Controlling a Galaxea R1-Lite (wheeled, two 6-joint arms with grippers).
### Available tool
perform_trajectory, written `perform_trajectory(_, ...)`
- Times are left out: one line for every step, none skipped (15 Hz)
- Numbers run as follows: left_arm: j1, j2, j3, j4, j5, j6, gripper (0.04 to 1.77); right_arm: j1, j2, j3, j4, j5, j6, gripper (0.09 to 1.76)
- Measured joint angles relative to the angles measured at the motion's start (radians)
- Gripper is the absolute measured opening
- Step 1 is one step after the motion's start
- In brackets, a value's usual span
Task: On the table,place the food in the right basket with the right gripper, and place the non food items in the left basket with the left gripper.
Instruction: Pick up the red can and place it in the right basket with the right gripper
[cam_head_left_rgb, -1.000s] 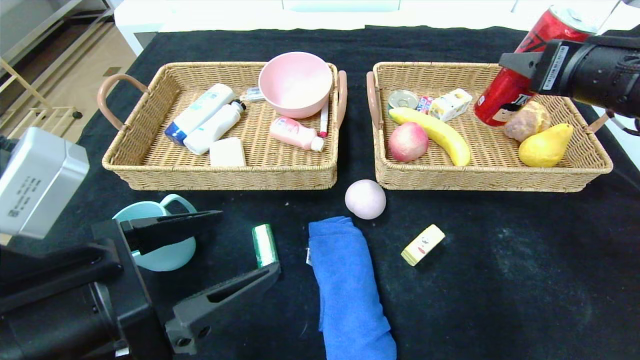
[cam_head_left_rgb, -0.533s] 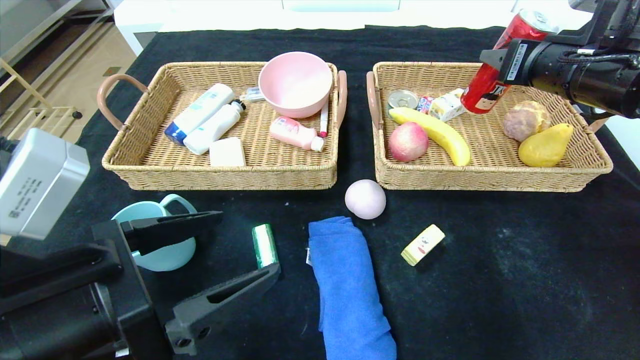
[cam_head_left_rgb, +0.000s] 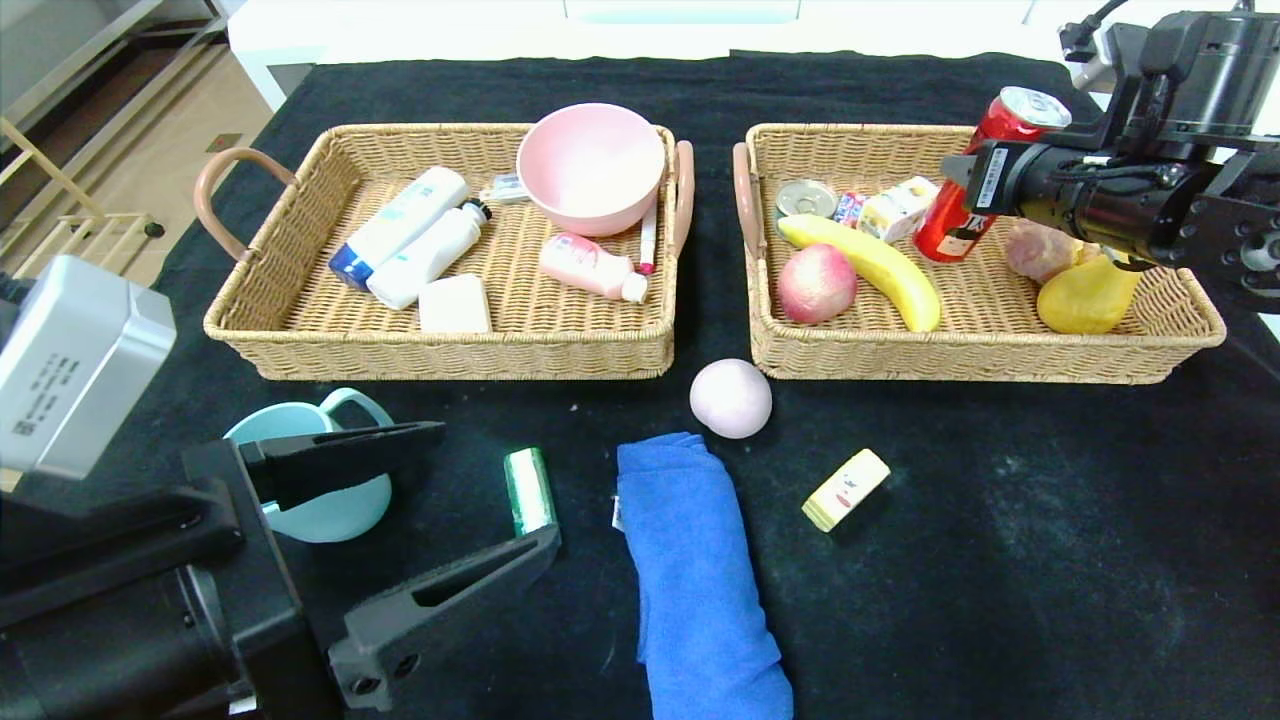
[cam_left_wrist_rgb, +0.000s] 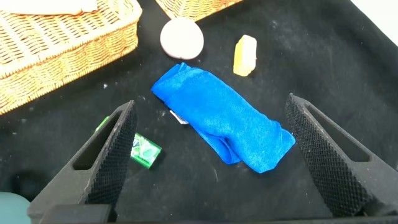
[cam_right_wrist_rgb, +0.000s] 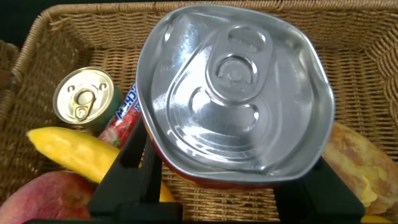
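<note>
My right gripper (cam_head_left_rgb: 975, 178) is shut on a red drink can (cam_head_left_rgb: 958, 215), held nearly upright over the middle of the right basket (cam_head_left_rgb: 1000, 366), between a small carton (cam_head_left_rgb: 900, 208) and a bread roll (cam_head_left_rgb: 1035, 250). From the right wrist, the can's silver top (cam_right_wrist_rgb: 233, 87) fills the view between the gripper (cam_right_wrist_rgb: 227, 183) fingers. My left gripper (cam_head_left_rgb: 497, 487) hangs open low at the near left, left of the blue towel (cam_left_wrist_rgb: 224, 121). The left basket (cam_head_left_rgb: 300, 345) holds bottles and a pink bowl (cam_head_left_rgb: 590, 165).
On the black cloth lie the blue towel (cam_head_left_rgb: 695, 570), a green pack (cam_head_left_rgb: 528, 488), a light blue mug (cam_head_left_rgb: 320, 505), a pale pink ball (cam_head_left_rgb: 731, 398) and a small yellow box (cam_head_left_rgb: 846, 489). A banana (cam_head_left_rgb: 870, 268), peach (cam_head_left_rgb: 816, 284), tin (cam_head_left_rgb: 805, 198) and pear (cam_head_left_rgb: 1088, 295) lie in the right basket.
My right gripper has carried the can leftward and down into the right basket, turning it from tilted to nearly upright. The left arm has stayed where it was.
</note>
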Motion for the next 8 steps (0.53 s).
perform_trajectory(0.000, 0.001, 0.001, 0.000, 0.000, 0.000, 1.72, -0.002, 0.007, 0.001, -0.004, -0.008, 0.000, 1.02)
perform_trajectory(0.000, 0.001, 0.002, 0.001, 0.000, 0.000, 1.72, -0.002, 0.011, 0.002, -0.006, -0.010, -0.001, 1.02)
perform_trajectory(-0.001, 0.001, 0.002, 0.001, 0.000, 0.000, 1.72, -0.002, 0.014, 0.003, -0.007, -0.011, -0.001, 1.10)
perform_trajectory(-0.001, -0.001, 0.002, 0.001, 0.000, 0.000, 1.72, -0.001, 0.015, 0.003, -0.011, -0.010, 0.000, 1.18)
perform_trajectory(-0.001, -0.003, 0.001, 0.001, 0.000, 0.000, 1.72, -0.001, 0.016, 0.003, -0.012, -0.011, 0.000, 1.25)
perform_trajectory(-0.001, -0.004, 0.001, 0.001, 0.001, 0.005, 1.72, -0.003, 0.016, 0.005, -0.012, -0.011, 0.000, 1.30)
perform_trajectory(-0.001, -0.005, 0.001, 0.000, 0.001, 0.006, 1.72, -0.004, 0.015, 0.007, -0.012, -0.011, -0.001, 1.35)
perform_trajectory(0.000, -0.007, -0.001, -0.001, 0.001, 0.008, 1.72, -0.004, 0.011, 0.011, -0.011, -0.012, 0.000, 1.39)
